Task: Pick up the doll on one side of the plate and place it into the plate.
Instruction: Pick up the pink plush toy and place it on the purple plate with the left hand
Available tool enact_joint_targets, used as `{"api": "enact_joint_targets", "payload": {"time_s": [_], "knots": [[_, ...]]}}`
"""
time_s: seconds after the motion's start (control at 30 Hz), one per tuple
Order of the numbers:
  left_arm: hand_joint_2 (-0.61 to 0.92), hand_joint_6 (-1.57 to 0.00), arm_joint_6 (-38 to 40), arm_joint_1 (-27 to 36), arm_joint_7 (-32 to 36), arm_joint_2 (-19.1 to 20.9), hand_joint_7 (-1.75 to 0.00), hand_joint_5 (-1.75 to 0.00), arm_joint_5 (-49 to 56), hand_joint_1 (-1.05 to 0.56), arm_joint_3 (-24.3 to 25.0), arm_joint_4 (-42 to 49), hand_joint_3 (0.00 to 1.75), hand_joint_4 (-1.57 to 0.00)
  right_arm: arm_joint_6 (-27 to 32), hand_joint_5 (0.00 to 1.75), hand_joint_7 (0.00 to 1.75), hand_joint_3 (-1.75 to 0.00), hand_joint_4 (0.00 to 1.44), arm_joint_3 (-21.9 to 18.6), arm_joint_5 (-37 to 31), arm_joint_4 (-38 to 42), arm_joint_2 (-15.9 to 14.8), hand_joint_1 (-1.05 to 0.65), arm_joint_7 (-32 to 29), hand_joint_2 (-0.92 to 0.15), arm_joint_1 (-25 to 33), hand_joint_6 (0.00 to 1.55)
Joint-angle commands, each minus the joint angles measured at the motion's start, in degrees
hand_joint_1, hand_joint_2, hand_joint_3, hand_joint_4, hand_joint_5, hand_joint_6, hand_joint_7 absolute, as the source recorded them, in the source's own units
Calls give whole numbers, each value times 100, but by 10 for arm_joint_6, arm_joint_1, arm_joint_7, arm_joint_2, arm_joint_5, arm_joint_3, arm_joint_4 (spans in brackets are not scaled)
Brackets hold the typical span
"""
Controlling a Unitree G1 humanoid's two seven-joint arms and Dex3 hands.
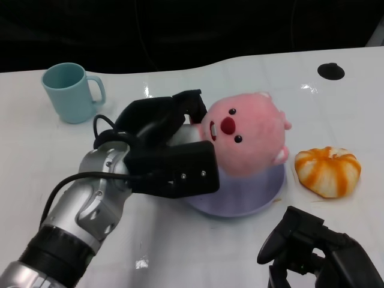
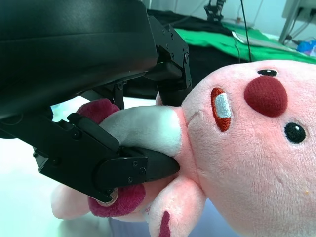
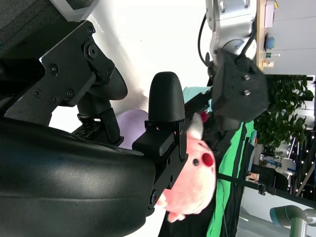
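**Doll held over the plate, not yet let go**

Fingers of the left hand are wrapped around the doll's pale body, one below it and others above, as the left wrist view shows plainly. That clasp takes the doll by its narrow middle, probably because the big pink head is too wide and soft to hold. The head leans to the right, out past the hand, with the face turned up toward the head camera.

Under the doll lies the plate, lilac and shallow. The doll is over it, its head above the plate's far half; whether any part already rests on the plate cannot be told, since the hand and the head hide the contact. My judgement is that the placing is almost done and only lowering and letting go remain.

The right hand sits low at the near right, well apart from the plate, holding nothing; its fingers look loosely apart.

On the white surface, an orange striped pumpkin toy lies just right of the plate, and a teal mug stands at the far left.
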Motion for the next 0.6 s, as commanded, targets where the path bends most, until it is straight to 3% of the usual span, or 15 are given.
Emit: {"api": "enact_joint_targets", "payload": {"time_s": [0.03, 0.2, 0.27, 0.33, 0.37, 0.4, 0.43, 0.5, 0.6], "knots": [[44, -76, 2, -12, 14, -7, -175, -175, 12, -19, -8, 16, 116, -94, -4, 175, 151, -138, 71, -3, 0, -6, -2, 6, -2, -39, 2, 64], [40, -75, -3, -16, 5, -13, -170, -175, 5, -17, -10, 30, 113, -92, -4, 175, 151, -138, 71, -4, 1, -6, -2, 6, -2, -39, 2, 64], [42, -85, 0, -18, -15, -13, -113, -175, -6, -20, -7, 27, 109, -83, -9, 175, 151, -138, 71, -5, 0, -3, -4, 6, -1, -39, 1, 64], [60, -90, 1, -19, -33, -9, -52, -171, -13, -23, -8, 19, 74, -77, -10, 175, 151, -138, 71, -6, 1, -2, -4, 5, 0, -39, 0, 64], [70, -90, 3, -19, -43, -6, -32, -167, -16, -25, -8, 14, 56, -75, -9, 175, 151, -139, 71, -6, 2, -2, -4, 5, 0, -39, 0, 65], [82, -83, 4, -18, -54, -5, -14, -149, -20, -29, -7, 10, 34, -68, -9, 175, 151, -139, 71, -7, 3, -2, -4, 5, 0, -39, 0, 65], [87, -76, 4, -18, -64, -2, -7, -126, -22, -33, -7, 5, 25, -61, -10, 175, 151, -139, 71, -7, 3, -1, -4, 5, 0, -39, 0, 65], [91, -59, -3, -18, -79, 6, -2, -58, -22, -44, -9, -1, 21, -56, -12, 174, 151, -139, 72, -8, 3, 0, -4, 5, 1, -38, -1, 65], [92, -44, -5, -20, -108, 22, 0, -29, -11, -56, -21, -18, 27, -42, -9, 174, 151, -139, 72, -8, 3, -1, -4, 5, 0, -38, 0, 65]]}}
